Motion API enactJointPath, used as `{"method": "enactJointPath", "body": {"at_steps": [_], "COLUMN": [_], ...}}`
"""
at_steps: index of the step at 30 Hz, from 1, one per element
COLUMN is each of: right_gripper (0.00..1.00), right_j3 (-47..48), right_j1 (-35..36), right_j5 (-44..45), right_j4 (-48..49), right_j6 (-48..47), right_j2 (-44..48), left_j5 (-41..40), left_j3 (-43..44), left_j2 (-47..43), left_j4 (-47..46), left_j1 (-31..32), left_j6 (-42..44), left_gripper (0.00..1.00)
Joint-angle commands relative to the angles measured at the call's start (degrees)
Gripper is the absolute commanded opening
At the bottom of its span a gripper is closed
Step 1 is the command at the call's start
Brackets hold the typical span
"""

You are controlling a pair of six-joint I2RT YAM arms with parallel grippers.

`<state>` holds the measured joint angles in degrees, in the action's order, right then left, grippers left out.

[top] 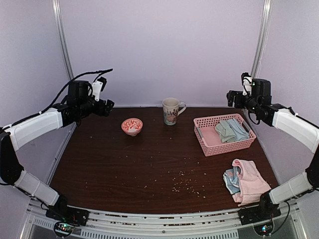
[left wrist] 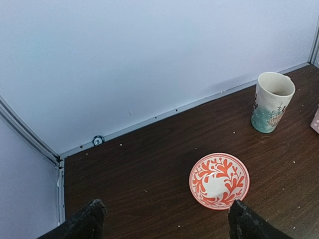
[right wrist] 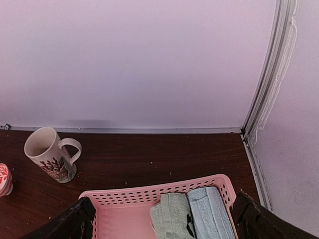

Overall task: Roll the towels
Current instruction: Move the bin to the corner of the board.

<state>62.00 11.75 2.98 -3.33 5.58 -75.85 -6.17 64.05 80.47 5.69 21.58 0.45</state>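
Observation:
A pale pink towel [top: 251,182] lies crumpled at the table's front right, with a light blue patched towel [top: 231,180] against its left side. A sage green towel [top: 225,131] and a pale blue towel [top: 238,128] lie side by side in the pink basket [top: 208,144]; they also show in the right wrist view, green [right wrist: 171,216] and blue [right wrist: 209,213]. My left gripper [top: 106,106] is open and empty, high over the back left. My right gripper [top: 231,98] is open and empty, high above the basket's far side.
A red-patterned bowl [top: 132,126] and a patterned mug [top: 171,110] stand near the back wall; both show in the left wrist view, bowl [left wrist: 219,180], mug [left wrist: 271,101]. Crumbs are scattered over the dark table [top: 149,164]. Walls close the back and sides.

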Motion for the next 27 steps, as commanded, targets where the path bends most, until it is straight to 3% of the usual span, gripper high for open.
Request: {"method": "enactJointPath", "body": {"at_steps": [1, 8, 18, 27], "right_gripper": [1.00, 0.94, 0.79, 0.56], "right_j3": [-1.1, 1.0, 9.4, 16.6], "right_j1": [-1.4, 0.4, 12.8, 22.4], "right_j5": [-4.8, -12.7, -18.6, -18.2], "right_j4": [-1.5, -7.2, -14.0, -17.3], "right_j6": [-2.6, -9.3, -15.3, -15.7], "right_j2": [1.6, -0.6, -11.8, -25.1], "left_j5": [2.2, 4.6, 8.2, 7.8], "left_j3": [-0.3, 1.2, 1.0, 3.6], "left_j2": [-0.8, 2.6, 11.2, 22.0], "left_j4": [1.4, 5.4, 8.0, 10.2], "left_j1": [0.9, 6.9, 17.0, 19.9], "left_j6": [-2.6, -5.1, -11.7, -14.7], "left_gripper": [0.84, 0.69, 0.50, 0.42]}}
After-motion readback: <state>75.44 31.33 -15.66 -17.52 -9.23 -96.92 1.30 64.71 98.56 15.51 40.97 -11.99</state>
